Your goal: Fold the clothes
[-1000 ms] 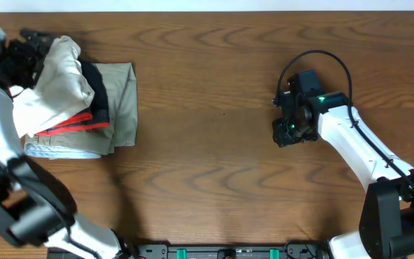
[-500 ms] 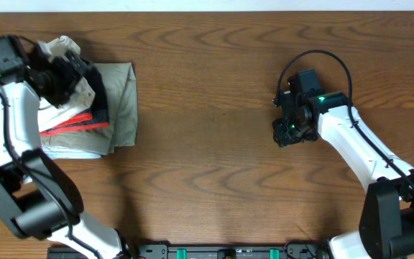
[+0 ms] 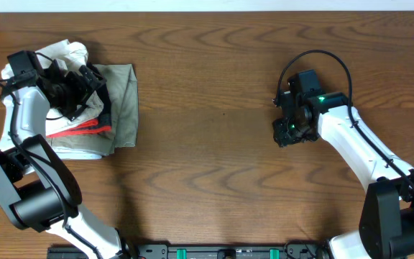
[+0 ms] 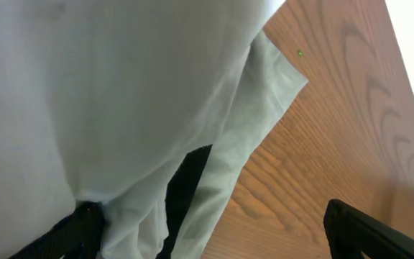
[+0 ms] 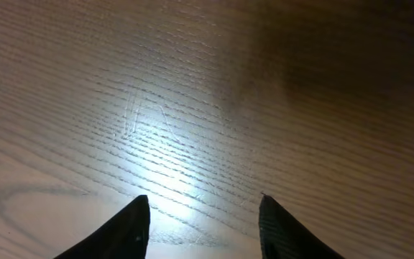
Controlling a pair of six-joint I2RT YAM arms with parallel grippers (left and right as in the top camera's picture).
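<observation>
Near edge: both arm bases, left and right corners. Bare wood surface across the mid and near part.

Right arm reaches in from the near right corner. The right tool hangs over bare wood right of centre, well apart from the clothes. In the wrist view the right tool has its fingers spread partway w/ only wood grain between them, so it grips nothing. A black cable loops on the far side of it.

The clothes pile sits by the left edge, toward the far left corner. Nearest layer is pale fabric, then a red garment poking out on top of it. A khaki garment lies flat along the pile's right side. A black garment sits between the khaki and the cream garment, which is bunched at the far end.

The left tool is over the pile's middle, pointing right, arm coming up along the left edge. In the wrist view the left tool is wide open: one finger sits against the cream garment, the other is out over wood. Nothing is pinched. The khaki garment and a strip of the black garment lie below the cream.
</observation>
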